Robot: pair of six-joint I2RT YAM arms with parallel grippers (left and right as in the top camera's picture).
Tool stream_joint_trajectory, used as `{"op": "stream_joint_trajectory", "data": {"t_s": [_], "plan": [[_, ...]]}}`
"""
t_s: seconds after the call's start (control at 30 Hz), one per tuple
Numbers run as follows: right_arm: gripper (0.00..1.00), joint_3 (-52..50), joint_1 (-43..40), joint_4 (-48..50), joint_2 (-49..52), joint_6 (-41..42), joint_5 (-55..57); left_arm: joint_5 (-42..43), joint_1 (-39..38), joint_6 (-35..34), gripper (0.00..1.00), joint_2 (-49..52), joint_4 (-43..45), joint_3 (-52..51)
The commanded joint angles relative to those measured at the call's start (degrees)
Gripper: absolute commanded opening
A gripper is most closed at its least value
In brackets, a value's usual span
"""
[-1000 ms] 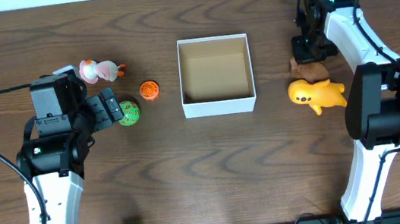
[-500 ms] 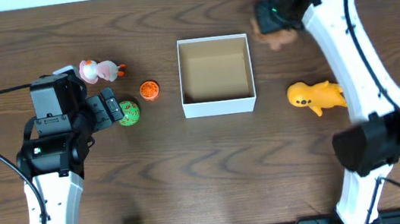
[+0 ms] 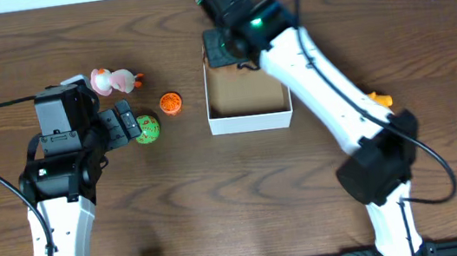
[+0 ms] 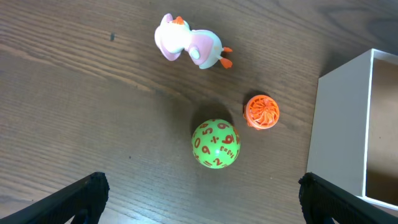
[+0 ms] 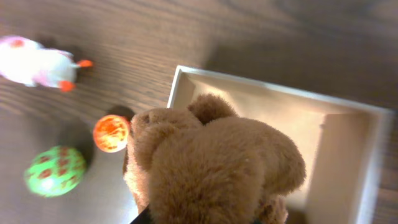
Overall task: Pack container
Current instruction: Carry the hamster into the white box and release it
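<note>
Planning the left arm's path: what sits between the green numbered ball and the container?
Only the small orange ball, touching neither the green ball nor the container. The left wrist view shows it most clearly.

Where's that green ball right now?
Overhead, the green ball lies left of the container, beside the left gripper, near the orange ball.

Fuzzy plush toy (image 5: 211, 162), wood-grain table (image 4: 93, 124)

One arm stretched, one tucked.
Right arm (image 3: 329, 89) reaches to the worktop's far edge, right gripper (image 3: 224, 48) clamping a plush toy (image 5: 211, 162); left gripper (image 3: 127, 123) gapes near the left edge.
</note>
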Motion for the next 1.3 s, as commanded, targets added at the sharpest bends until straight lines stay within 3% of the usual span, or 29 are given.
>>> {"op": "stream_joint_trajectory", "data": {"t_s": [0.0, 0.2, 0.3, 0.37, 0.53, 0.6, 0.73, 0.83, 1.07, 1.27], "plan": [[0.03, -0.48, 0.26, 0.92, 5.07, 3.3, 4.85, -0.66, 0.35, 1.16, 0.98, -0.07, 0.0, 1.22], [0.03, -0.48, -1.9, 1.42, 10.47, 4.35, 1.81, -0.66, 0.35, 1.16, 0.98, -0.09, 0.0, 1.22], [0.08, -0.48, -2.38, 2.1, 12.17, 4.09, -0.39, -0.66, 0.35, 1.16, 0.98, -0.07, 0.0, 1.22], [0.15, -0.48, -2.4, 2.14, 13.09, 2.6, -0.72, -0.66, 0.35, 1.16, 0.98, -0.09, 0.0, 1.22], [0.49, -0.48, -2.25, 2.99, 13.6, 2.1, -0.7, -0.66, 0.35, 1.16, 0.98, -0.09, 0.0, 1.22], [0.56, -0.44, -2.27, 3.76, 13.4, 1.05, -0.9, -0.66, 0.35, 1.16, 0.98, -0.07, 0.0, 1.22], [0.66, -0.24, -2.47, 4.02, 12.79, -1.05, -0.85, -0.66, 0.35, 1.16, 0.98, -0.07, 0.0, 1.22], [0.67, -0.22, -2.8, 4.37, 11.21, -2.38, -0.83, -0.66, 0.35, 1.16, 0.98, -0.09, 0.0, 1.22], [0.84, -0.24, -4.07, 4.46, 4.61, -5.18, 0.28, -0.66, 0.35, 1.16, 0.98, -0.09, 0.0, 1.22], [0.87, -0.24, -6.29, 2.14, -1.66, -8.11, 1.36, -0.66, 0.35, 1.16, 0.98, -0.07, 0.0, 1.22]]}}
